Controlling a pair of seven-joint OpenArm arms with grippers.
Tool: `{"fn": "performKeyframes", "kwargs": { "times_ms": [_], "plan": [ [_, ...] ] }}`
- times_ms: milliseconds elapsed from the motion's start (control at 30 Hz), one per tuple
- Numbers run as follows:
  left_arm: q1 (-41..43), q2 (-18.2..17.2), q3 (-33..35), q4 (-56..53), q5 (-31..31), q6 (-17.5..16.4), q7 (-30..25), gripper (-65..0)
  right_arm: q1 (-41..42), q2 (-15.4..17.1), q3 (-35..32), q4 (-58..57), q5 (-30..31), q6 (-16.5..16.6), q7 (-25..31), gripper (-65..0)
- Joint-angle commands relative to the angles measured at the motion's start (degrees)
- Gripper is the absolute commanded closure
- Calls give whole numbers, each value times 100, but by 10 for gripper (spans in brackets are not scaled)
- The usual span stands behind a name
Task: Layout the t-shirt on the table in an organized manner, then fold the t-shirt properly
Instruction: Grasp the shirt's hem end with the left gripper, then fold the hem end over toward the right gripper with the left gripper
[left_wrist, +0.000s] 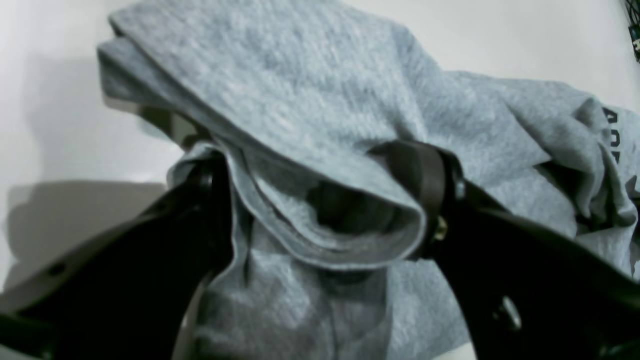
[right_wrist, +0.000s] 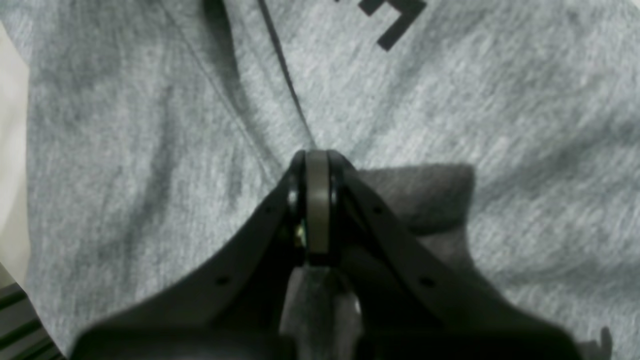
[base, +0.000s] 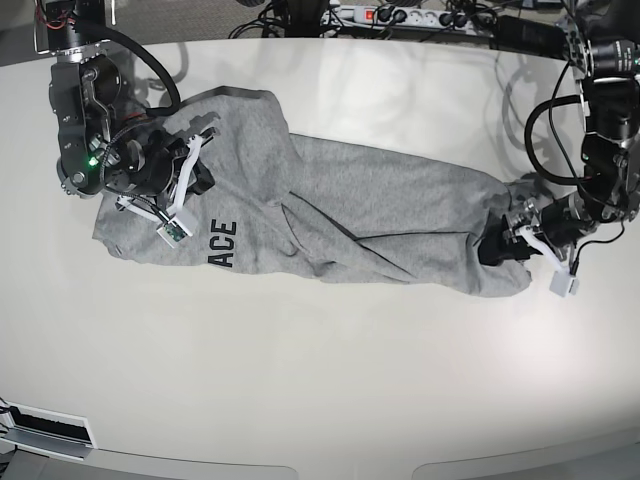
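Note:
The grey t-shirt lies crumpled and stretched sideways across the off-white table, black letters "ACE" showing near its left end. My left gripper is at the shirt's right end. In the left wrist view its jaws stand wide, with a rolled fold of the t-shirt lying between the fingers. My right gripper is at the left end. In the right wrist view its pads are pressed together on the t-shirt, and creases run into the tips.
A power strip and cables lie along the table's far edge. A white box sits at the near left corner. Bare tabletop extends in front of the shirt and behind it.

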Motion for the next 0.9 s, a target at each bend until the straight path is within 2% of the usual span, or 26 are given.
{"fn": "performKeyframes", "kwargs": {
  "times_ms": [0, 67, 167, 300, 533, 567, 633, 767, 867],
  "plan": [
    [2, -151, -17, 33, 116, -28, 181, -420, 79, 52, 31, 68, 59, 20, 0, 0],
    [42, -295, -24, 33, 122, -28, 81, -420, 79, 52, 31, 68, 61, 20, -31, 0],
    [66, -433, -22, 33, 249, 201, 22, -420, 79, 50, 31, 68, 61, 20, -39, 0],
    [90, -411, -22, 33, 553, 511, -79, -420, 79, 50, 31, 68, 122, 20, -37, 0],
    [321, -284, -22, 33, 566, 542, -129, -416, 81, 50, 31, 68, 343, 22, -103, 0],
    [356, -251, -22, 33, 562, 542, -105, -397, 81, 50, 31, 68, 343, 22, -103, 0],
    [420, -184, -22, 33, 522, 520, -39, -299, 81, 50, 31, 68, 343, 22, -103, 0],
    [470, -48, -22, 33, 323, 507, 254, 0, 79, 50, 31, 68, 343, 22, -105, 0],
    [376, -44, -22, 42, -140, 501, 820, 0, 81, 52, 31, 68, 343, 22, -103, 0]
  ]
}}
